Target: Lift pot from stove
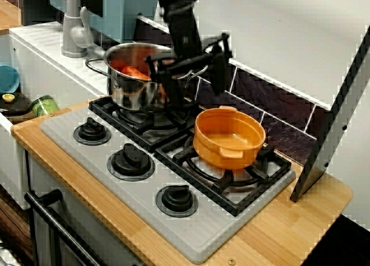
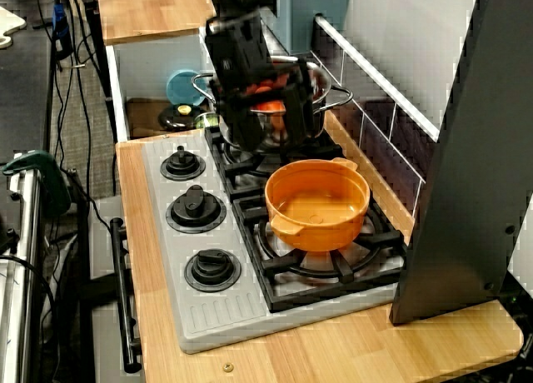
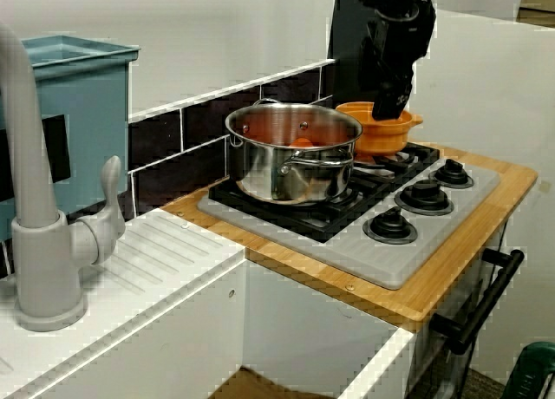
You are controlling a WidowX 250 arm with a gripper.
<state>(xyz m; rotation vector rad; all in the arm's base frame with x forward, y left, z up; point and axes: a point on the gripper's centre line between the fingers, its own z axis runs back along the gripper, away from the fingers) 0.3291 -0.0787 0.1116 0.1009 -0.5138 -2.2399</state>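
Pot (image 1: 229,137), orange and empty, sits on the stove's (image 1: 191,234) right burner grate, clear of the gripper (image 1: 188,66); the gripper hangs above the gap between it and the steel pot (image 1: 132,75) on the left burner, jaws spread, holding nothing; something orange lies in the steel pot; three knobs (image 1: 132,161) line the stove's front.

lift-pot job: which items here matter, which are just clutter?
Job:
- orange pot, sitting on the right burner
- stove
- pincer, above the gap between the pots, not on the orange pot

Clutter:
- steel pot on the left burner, something orange inside
- faucet
- blue dish in the sink
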